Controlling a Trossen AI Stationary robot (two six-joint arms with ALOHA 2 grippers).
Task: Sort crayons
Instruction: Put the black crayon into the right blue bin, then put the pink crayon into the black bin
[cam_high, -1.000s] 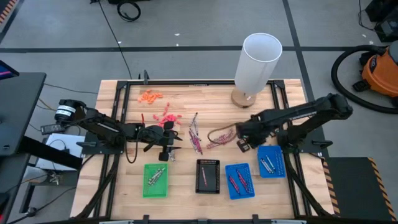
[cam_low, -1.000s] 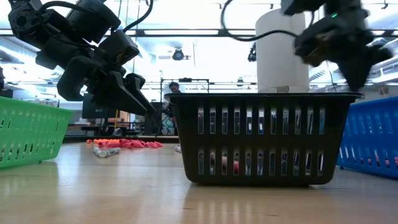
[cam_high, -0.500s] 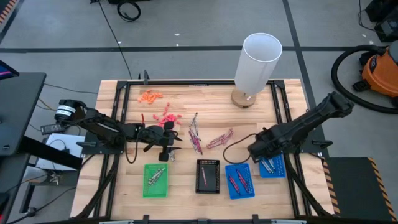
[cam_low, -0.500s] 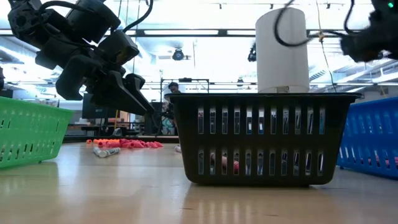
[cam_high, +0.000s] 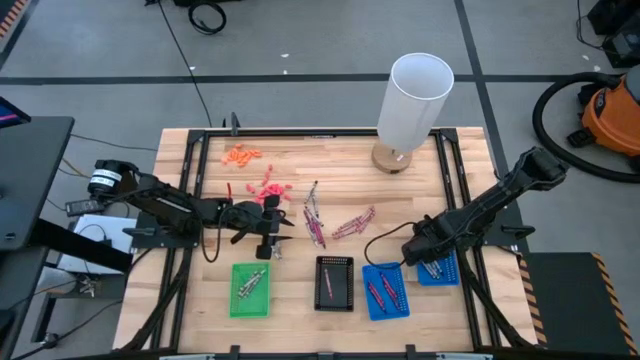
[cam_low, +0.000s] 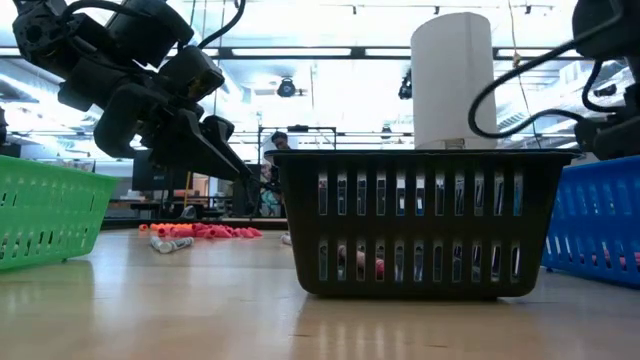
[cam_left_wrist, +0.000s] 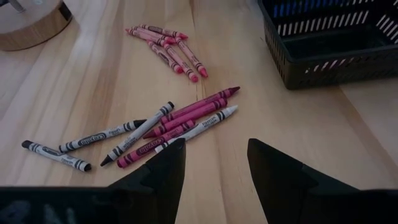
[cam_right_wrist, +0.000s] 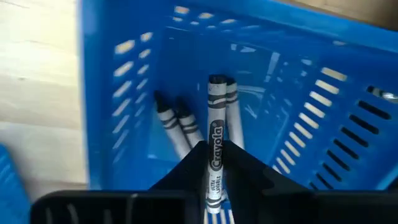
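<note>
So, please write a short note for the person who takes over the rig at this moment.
Right tool: over the right blue tray, a grey crayon between its fingers, not yet dropped; more grey ones lie in that tray.
Left tool: open, hovering above the mixed crayons at mid-table.
Done: some crayons are in the green tray, black tray and left blue tray.
Left: release this crayon, then sort the mid-table pile, the pinkish-red group and the orange pieces at the far side.
</note>
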